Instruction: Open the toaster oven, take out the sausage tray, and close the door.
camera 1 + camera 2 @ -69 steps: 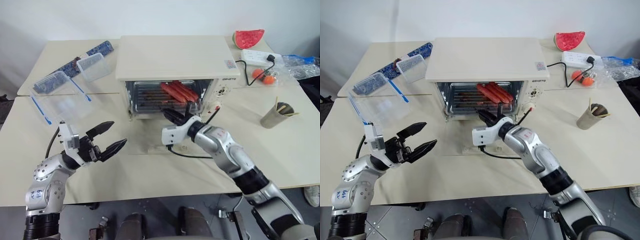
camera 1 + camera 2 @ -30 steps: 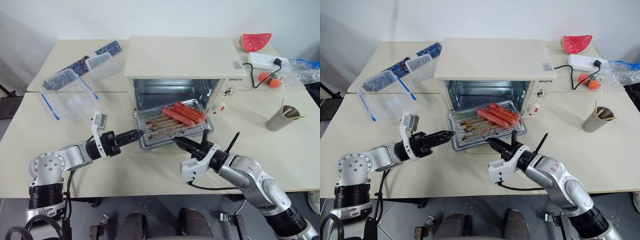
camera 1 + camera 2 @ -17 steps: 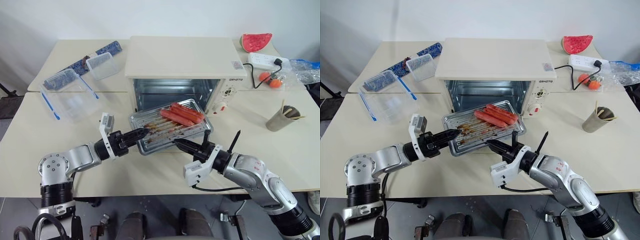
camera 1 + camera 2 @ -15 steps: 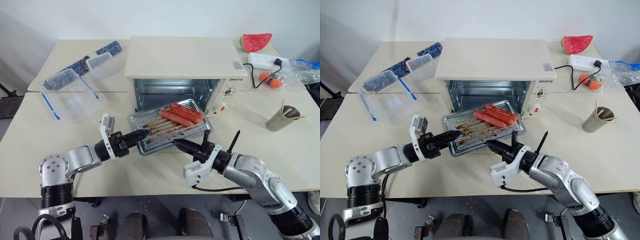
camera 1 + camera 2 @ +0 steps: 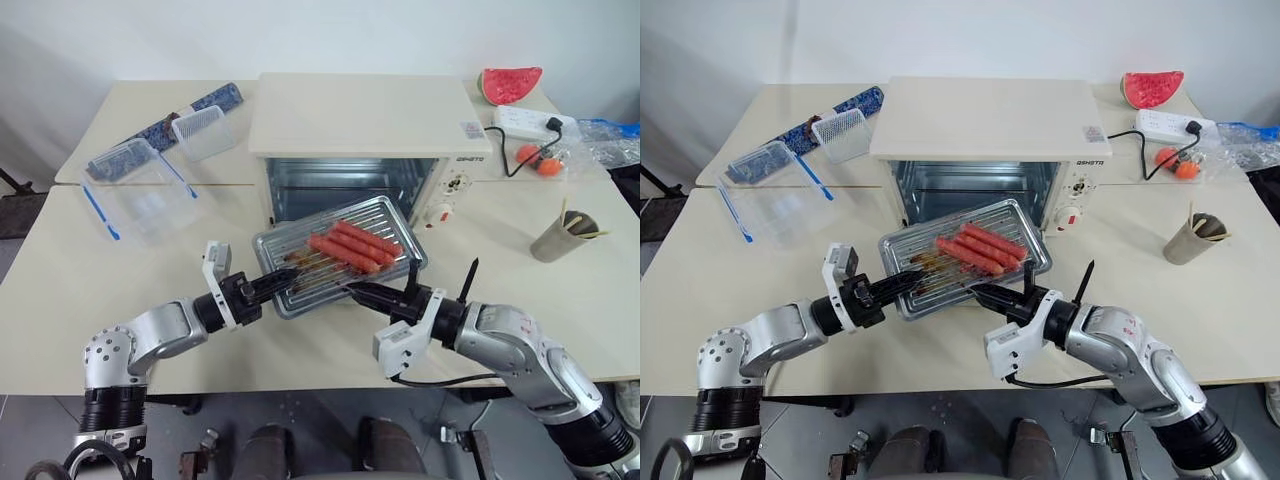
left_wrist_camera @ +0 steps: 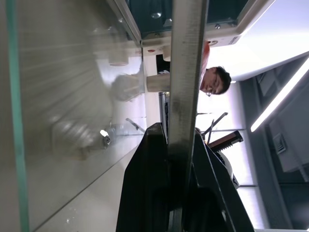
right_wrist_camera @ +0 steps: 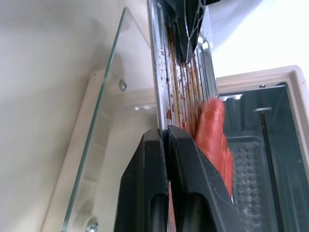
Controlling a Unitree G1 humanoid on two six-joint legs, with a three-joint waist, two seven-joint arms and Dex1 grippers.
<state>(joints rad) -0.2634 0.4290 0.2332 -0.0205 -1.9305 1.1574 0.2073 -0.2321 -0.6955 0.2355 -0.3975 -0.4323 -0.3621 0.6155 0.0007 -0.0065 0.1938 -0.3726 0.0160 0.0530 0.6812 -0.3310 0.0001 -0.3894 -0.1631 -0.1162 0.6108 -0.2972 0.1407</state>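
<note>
The cream-white toaster oven (image 5: 360,110) stands at the table's middle with its cavity open. Its door (image 7: 96,145) is folded down flat in front, below the tray. The silver sausage tray (image 5: 387,212) hangs tilted in the air in front of the opening, carrying three red sausages (image 5: 350,250). My left gripper (image 5: 283,284) is shut on the tray's left rim, and the left wrist view shows that same left gripper (image 6: 181,145) clamped on the metal edge. My right gripper (image 5: 356,291) is shut on the near rim, as the right gripper (image 7: 165,133) shows in its wrist view.
Clear plastic containers with blue clips (image 5: 140,185) lie at the left. A paper cup with sticks (image 5: 558,235) stands at the right. A watermelon slice (image 5: 505,82), a power strip (image 5: 525,120) and its cable lie at the back right. A person (image 6: 215,79) shows in the left wrist view.
My left gripper has closed on the tray's left rim. The tray has come a little left and toward me, away from the oven mouth, and now tilts more.
</note>
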